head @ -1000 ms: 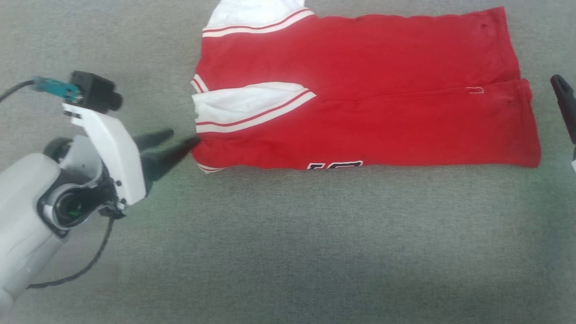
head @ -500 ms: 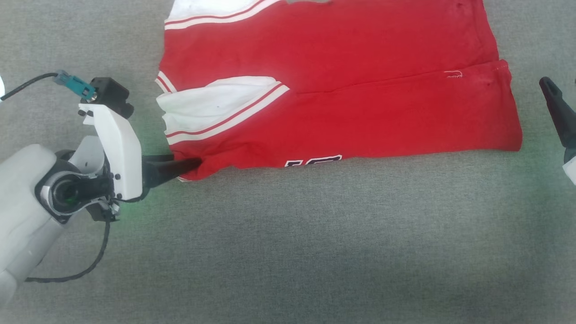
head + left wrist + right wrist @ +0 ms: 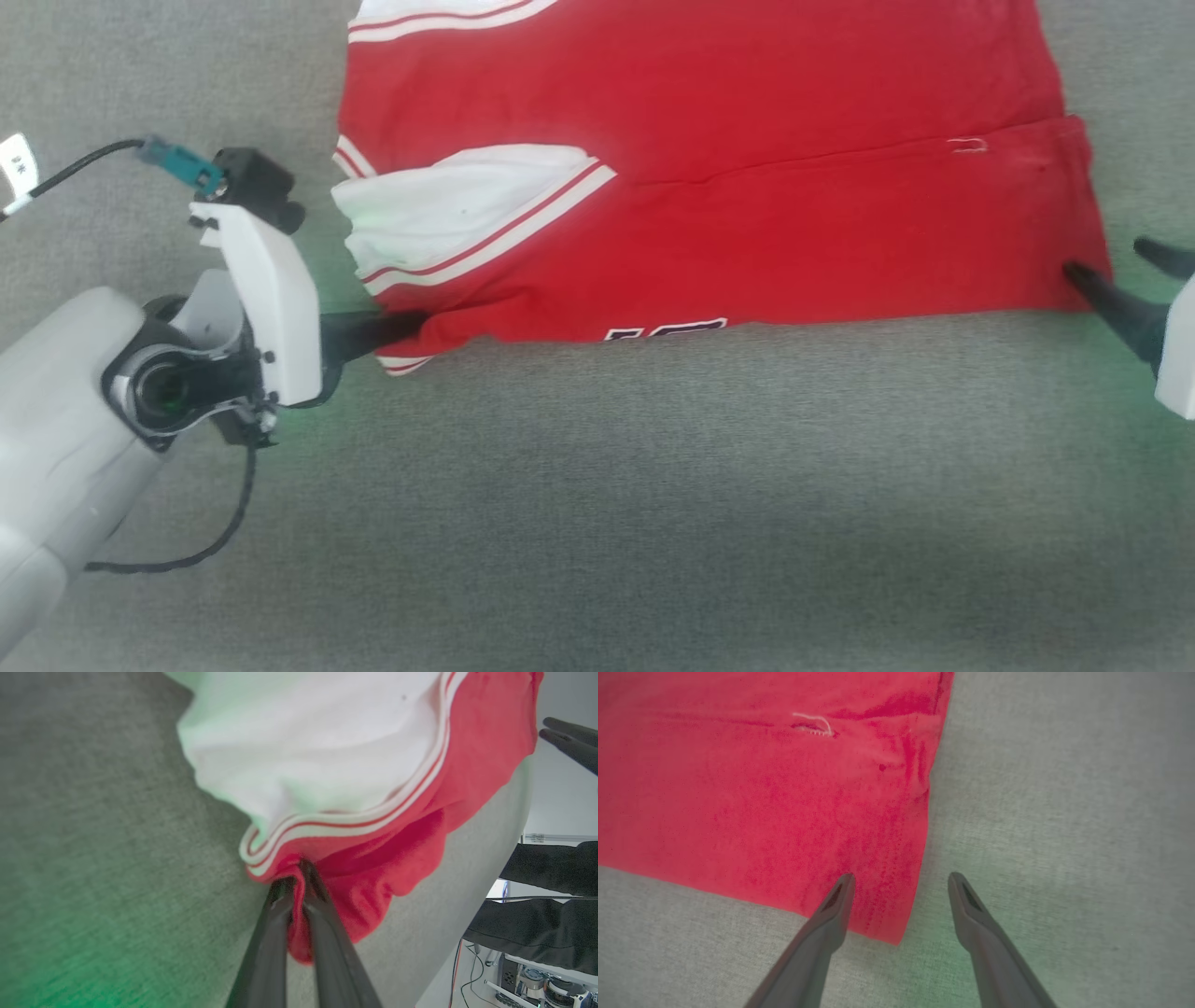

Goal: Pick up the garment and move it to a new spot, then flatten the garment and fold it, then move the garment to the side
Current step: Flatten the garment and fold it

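Two near corners of the garment (image 3: 747,205) are now being worked, where a second ago neither was held. It lies, folded by the look of it, as a long band across the far half of the grey desk (image 3: 597,541), its far edge running out of the head view's top. My left pincer (image 3: 415,325), which was open just beside the near-left corner, has clamped together on that corner. In the left wrist view the cloth bunches around its fingers (image 3: 264,952). My right pincer (image 3: 1103,257) has come in from the desk's right side. Its jaws stand apart, straddling the near-right corner, with one tip over red cloth and the other over bare desk. I judge that side's grasp is next, then a lift for a further fold or the move aside. Nothing blocks either arm. The left arm's cable (image 3: 245,485) hangs well clear of the cloth, and a small white tag (image 3: 17,166) sits far left.
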You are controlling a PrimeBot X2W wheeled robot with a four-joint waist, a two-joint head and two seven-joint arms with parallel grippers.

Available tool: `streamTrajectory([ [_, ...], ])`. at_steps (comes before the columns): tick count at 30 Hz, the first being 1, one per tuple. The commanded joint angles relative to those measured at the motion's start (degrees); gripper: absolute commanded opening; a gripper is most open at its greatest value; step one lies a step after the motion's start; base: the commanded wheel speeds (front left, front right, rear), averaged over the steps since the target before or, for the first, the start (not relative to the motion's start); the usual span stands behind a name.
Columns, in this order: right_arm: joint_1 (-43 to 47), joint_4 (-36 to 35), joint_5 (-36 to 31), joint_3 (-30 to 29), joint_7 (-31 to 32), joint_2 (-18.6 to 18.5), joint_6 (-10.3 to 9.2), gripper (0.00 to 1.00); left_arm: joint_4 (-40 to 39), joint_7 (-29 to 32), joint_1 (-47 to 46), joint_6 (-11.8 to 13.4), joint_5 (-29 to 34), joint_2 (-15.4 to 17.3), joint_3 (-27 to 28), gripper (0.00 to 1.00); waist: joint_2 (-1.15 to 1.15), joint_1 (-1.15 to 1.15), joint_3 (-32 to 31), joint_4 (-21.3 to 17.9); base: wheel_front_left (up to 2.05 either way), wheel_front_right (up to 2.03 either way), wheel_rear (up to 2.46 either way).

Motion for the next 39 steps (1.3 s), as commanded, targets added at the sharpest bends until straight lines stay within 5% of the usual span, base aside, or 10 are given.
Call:
streamTrajectory([
  [1,-1.2,0.8,0.6,1.5,2.5,-0.7,0.01,1.00,0.0,-0.1,1.1,0.0,0.8,-2.3,-1.7,0.00,0.00,0.00,0.7,0.8,0.00,0.00,0.00],
  [5,-1.8,3.3,0.6,4.4,7.4,-1.4,0.01,1.00,-0.2,-0.8,0.7,-0.1,1.4,-3.2,-1.6,0.00,0.00,0.00,1.3,1.8,0.00,0.00,0.00],
  [8,-1.6,3.9,1.2,5.8,8.8,-1.2,0.02,0.15,0.0,-1.8,0.6,-0.2,1.8,-3.5,-1.4,0.00,0.00,0.00,1.4,2.3,0.00,0.00,0.00],
  [9,-1.6,4.2,1.5,5.6,8.7,-1.1,0.02,0.00,0.1,-2.3,0.7,-0.2,1.9,-3.7,-1.2,0.00,0.00,0.00,1.3,2.4,0.00,0.00,0.00],
  [19,1.3,3.2,2.4,1.4,4.7,-2.1,-0.02,0.00,-4.7,-7.0,3.8,-0.4,1.5,-0.6,0.6,0.00,0.00,0.00,-3.2,3.2,0.00,0.00,0.00],
  [31,17.2,-7.0,4.6,-3.0,6.2,-6.2,-0.01,0.00,-19.8,-14.4,17.8,-0.4,0.1,10.1,0.6,0.00,0.00,0.00,-7.2,3.3,0.00,0.00,0.00],
  [37,22.7,-10.6,4.1,-7.0,4.1,-4.7,-0.01,0.00,-22.6,-18.1,21.6,0.6,0.4,11.3,0.5,0.00,0.00,0.00,-7.7,3.1,0.00,0.00,0.00],
  [38,22.9,-11.1,3.6,-7.4,3.5,-4.3,-0.01,0.11,-22.7,-18.2,21.8,0.6,0.5,11.2,0.5,0.00,0.00,0.00,-7.8,3.0,0.00,0.00,0.00],
  [39,23.2,-11.2,3.3,-7.9,3.0,-3.7,-0.01,0.48,-22.7,-18.5,21.9,0.8,0.7,11.2,0.5,0.02,0.00,0.00,-7.8,2.9,0.00,0.00,0.00],
])
